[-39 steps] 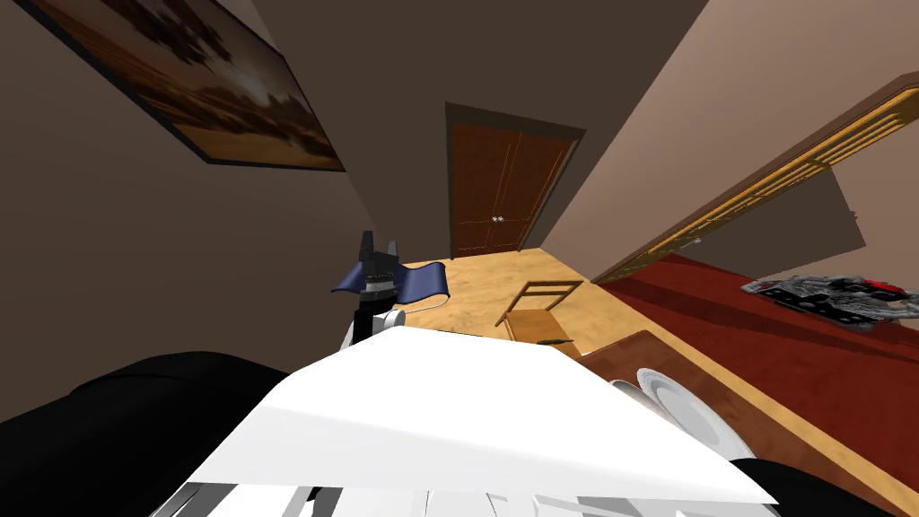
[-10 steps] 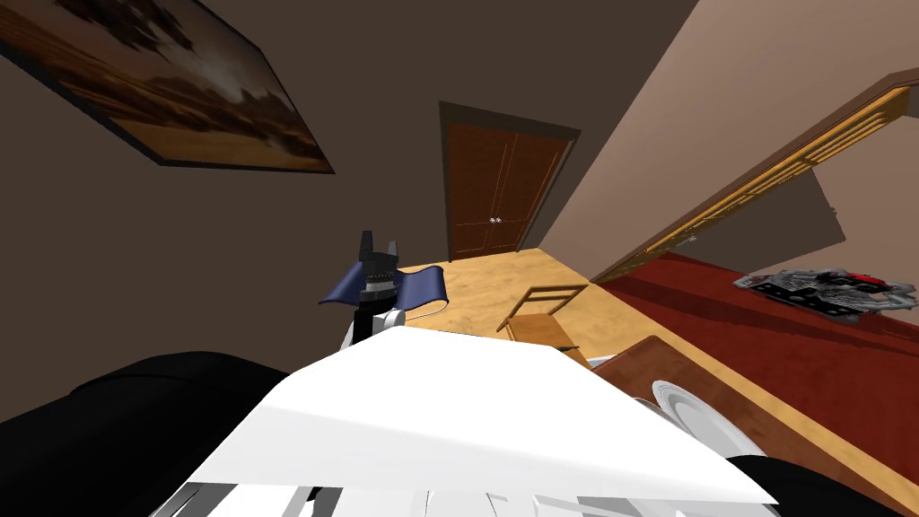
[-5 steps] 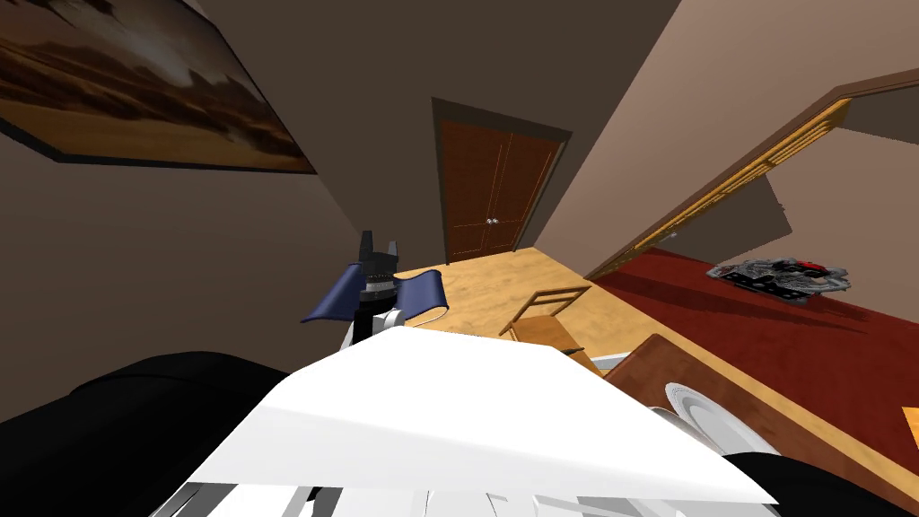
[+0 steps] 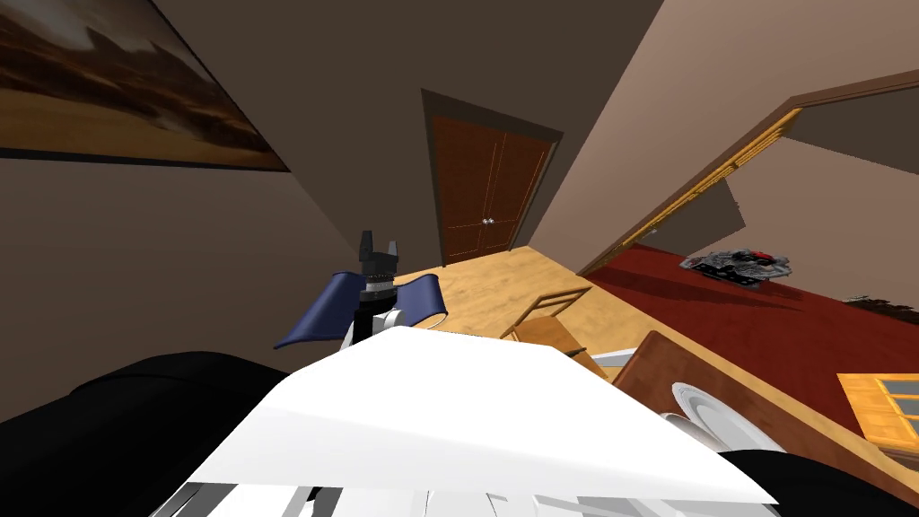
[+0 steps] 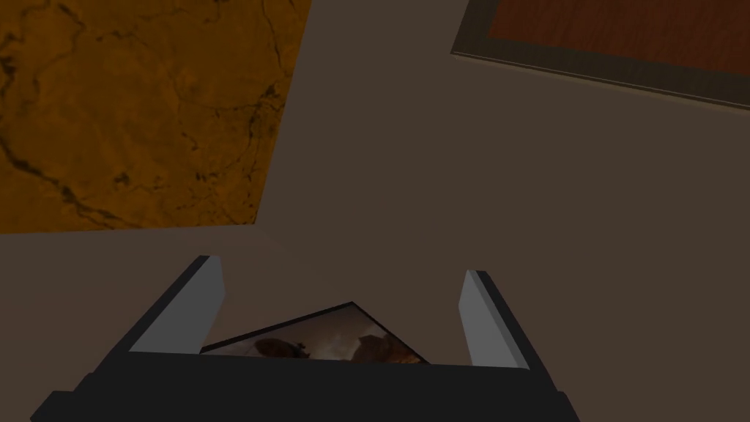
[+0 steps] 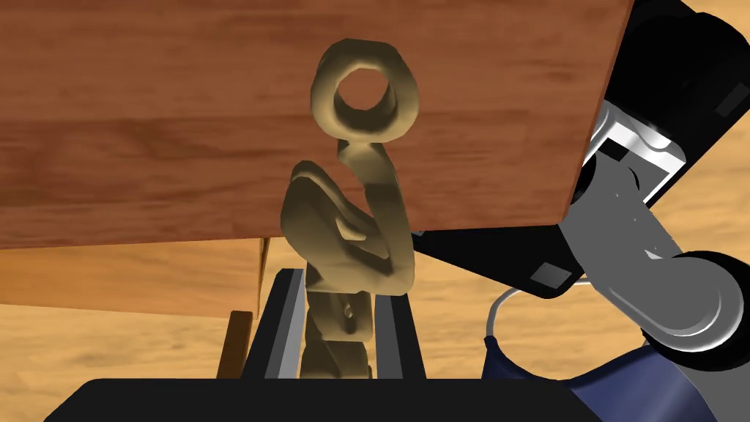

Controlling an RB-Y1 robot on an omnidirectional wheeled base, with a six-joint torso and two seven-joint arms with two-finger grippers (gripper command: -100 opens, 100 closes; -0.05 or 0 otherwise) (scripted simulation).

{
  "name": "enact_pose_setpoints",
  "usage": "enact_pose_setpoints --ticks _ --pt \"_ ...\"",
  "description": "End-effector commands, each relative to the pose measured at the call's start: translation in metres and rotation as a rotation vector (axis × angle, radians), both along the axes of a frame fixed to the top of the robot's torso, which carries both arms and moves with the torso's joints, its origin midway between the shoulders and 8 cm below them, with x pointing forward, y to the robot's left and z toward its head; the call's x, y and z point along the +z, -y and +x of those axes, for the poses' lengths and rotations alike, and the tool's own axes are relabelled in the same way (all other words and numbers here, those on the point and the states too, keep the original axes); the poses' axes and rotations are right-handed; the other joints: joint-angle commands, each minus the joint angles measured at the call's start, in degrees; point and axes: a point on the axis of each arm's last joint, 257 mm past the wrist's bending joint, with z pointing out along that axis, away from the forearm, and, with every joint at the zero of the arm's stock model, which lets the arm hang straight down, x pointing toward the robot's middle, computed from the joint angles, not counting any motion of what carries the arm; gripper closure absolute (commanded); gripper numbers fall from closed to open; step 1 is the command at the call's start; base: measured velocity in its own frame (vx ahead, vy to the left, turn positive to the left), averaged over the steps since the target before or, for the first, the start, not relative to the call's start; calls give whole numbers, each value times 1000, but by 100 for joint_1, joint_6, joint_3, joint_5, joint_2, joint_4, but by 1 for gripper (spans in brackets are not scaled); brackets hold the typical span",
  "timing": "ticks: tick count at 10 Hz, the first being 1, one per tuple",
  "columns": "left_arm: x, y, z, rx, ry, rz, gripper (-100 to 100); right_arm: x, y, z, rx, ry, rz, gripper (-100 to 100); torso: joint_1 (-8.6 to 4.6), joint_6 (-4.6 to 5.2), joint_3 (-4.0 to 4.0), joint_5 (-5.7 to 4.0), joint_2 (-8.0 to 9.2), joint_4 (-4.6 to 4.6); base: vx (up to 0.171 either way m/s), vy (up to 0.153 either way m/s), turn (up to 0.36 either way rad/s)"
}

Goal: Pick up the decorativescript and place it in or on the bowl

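Olive-tan script ornament (image 6: 351, 220); red-brown woodgrain table (image 6: 146, 110); white bowl (image 4: 709, 417); dark red rug (image 4: 718, 314).

no readable text, no labels, no brands, no numbers, no signs

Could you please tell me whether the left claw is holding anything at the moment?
No, the left claw stands open, its two fingers wide apart with nothing gripped between them.

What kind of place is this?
Probably a home dining area: a wooden table with white plates, a wooden chair near it, and a framed picture on the wall.
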Motion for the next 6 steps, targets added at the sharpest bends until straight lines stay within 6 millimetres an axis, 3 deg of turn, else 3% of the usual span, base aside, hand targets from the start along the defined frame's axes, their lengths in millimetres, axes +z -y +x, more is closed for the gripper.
enact_pose_setpoints --ticks 1,6 --pt "0 0 0 0 0 0 0 9 12 16 48 -4 -4 100 0 0 0 0 0 0 105 41 -108" --pt "0 0 0 0 0 0 0 26 31 46 137 -10 -20 100 -27 6 18 1 35 4 51 9 -103"
